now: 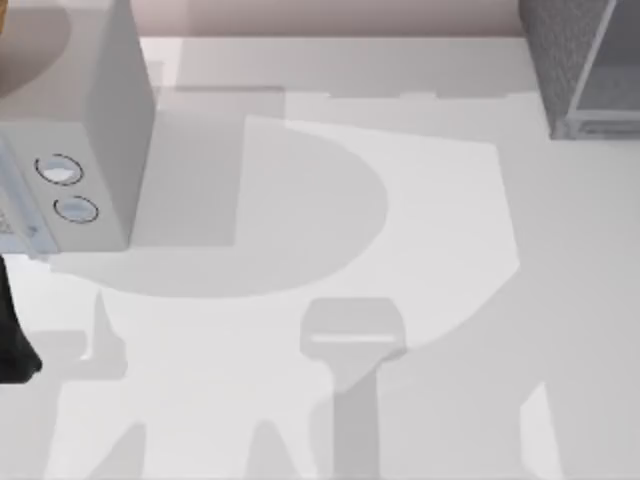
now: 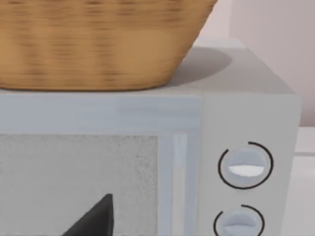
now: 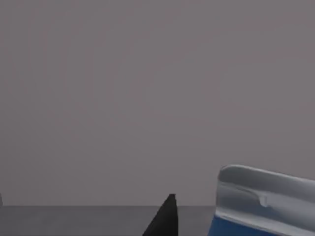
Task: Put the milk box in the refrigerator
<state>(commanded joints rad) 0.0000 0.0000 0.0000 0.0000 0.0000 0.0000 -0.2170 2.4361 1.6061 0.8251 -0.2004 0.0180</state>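
The white table (image 1: 420, 250) takes up most of the top view. The light grey box with two round dials (image 1: 75, 130) sits at about nine to ten o'clock on it. A brown woven basket (image 2: 93, 42) rests on top of that box. The refrigerator (image 1: 585, 65) stands at about two o'clock, by the far right edge (its dark speckled side and pale frame show).

The left arm (image 1: 15, 340) is a dark shape at the left edge, near eight o'clock. One dark fingertip (image 2: 96, 219) of the left gripper points at the box's front; I cannot tell if this claw is open or closed.

The milk box (image 3: 266, 204) is right beside a dark fingertip (image 3: 165, 219) of the right gripper. I cannot tell if that claw grips it.
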